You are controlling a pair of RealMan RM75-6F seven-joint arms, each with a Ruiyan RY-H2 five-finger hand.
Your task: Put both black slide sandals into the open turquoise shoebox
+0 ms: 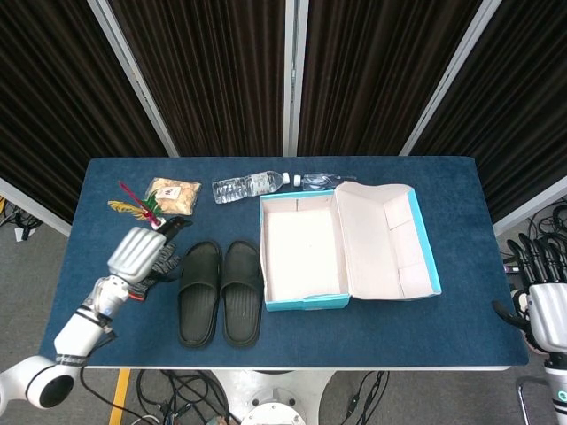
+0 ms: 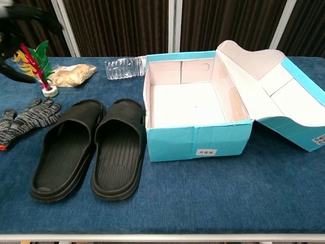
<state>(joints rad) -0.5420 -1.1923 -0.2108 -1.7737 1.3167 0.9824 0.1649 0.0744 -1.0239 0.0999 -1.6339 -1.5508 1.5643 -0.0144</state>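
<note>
From the head view, your left hand (image 1: pixel 139 251) hovers empty over a glove, fingers apart, beside the sandals (image 1: pixel 220 292); your right hand (image 1: pixel 545 297) idles off the tabletop (image 1: pixel 443 328), fingers loosely spread. From the chest view, both sandals lie left of the empty turquoise shoebox (image 2: pixel 198 141), so no grasp has begun: reach for the nearer, left sandal (image 2: pixel 67 149).

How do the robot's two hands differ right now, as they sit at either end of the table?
The left hand hangs over the blue table, just above a grey knit glove beside the black sandals; the right hand sits off the table's edge, away from everything. The left hand shows its silver back with its fingers in view; the right hand's dark fingers stand apart. Neither holds anything that I can see, and both have pale shells.
</note>
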